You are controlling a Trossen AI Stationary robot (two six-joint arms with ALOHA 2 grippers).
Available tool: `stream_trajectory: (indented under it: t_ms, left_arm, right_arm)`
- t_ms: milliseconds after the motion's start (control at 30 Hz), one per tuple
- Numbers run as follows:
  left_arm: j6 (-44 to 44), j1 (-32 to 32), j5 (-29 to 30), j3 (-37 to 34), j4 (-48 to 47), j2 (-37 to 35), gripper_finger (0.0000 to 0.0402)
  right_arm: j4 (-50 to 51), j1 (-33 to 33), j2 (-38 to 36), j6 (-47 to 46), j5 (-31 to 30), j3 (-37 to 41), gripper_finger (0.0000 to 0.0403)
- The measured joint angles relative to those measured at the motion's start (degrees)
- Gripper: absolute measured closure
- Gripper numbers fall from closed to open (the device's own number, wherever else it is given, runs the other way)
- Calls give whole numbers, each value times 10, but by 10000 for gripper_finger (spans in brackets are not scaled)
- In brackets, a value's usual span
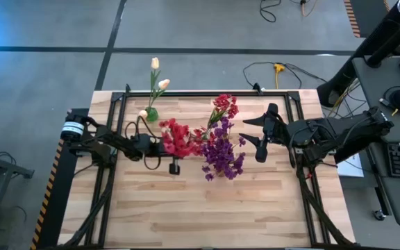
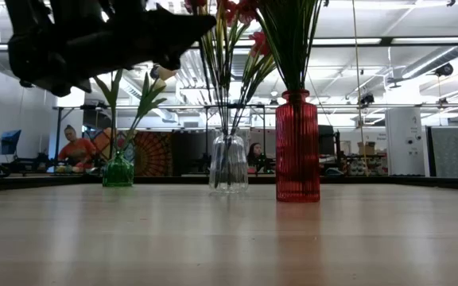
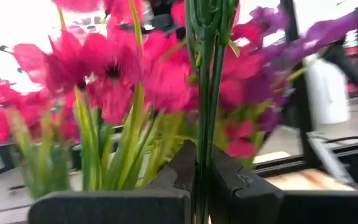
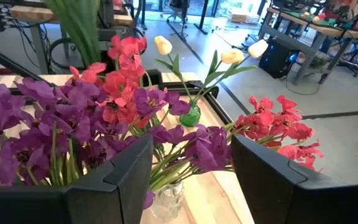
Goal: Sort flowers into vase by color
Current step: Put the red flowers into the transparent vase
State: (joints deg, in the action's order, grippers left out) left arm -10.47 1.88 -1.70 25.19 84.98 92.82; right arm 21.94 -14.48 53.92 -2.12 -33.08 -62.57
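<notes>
The left tool (image 3: 202,180) is clenched on green flower stems (image 3: 205,93), red blossoms (image 1: 177,137) just beyond its tips.

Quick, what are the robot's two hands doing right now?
Left gripper: shut on a green flower stem.
Right gripper: open, holding nothing, next to the purple flowers.

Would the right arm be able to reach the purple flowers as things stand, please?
Probably yes: the right gripper is open and empty beside the purple flowers, with nothing between them; the left gripper is shut on a red flower stem.
</notes>
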Motion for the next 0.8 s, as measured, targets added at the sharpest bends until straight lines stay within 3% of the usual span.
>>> stream_trajectory:
  t_ms: [700, 800]
  left_arm:
    - [-28, -61, 7, 7, 38, 45, 401]
    - [-45, -65, -14, 7, 38, 48, 401]
  right_arm:
    - [1, 0, 6, 7, 0, 0, 193]
    - [0, 0, 6, 7, -1, 0, 193]
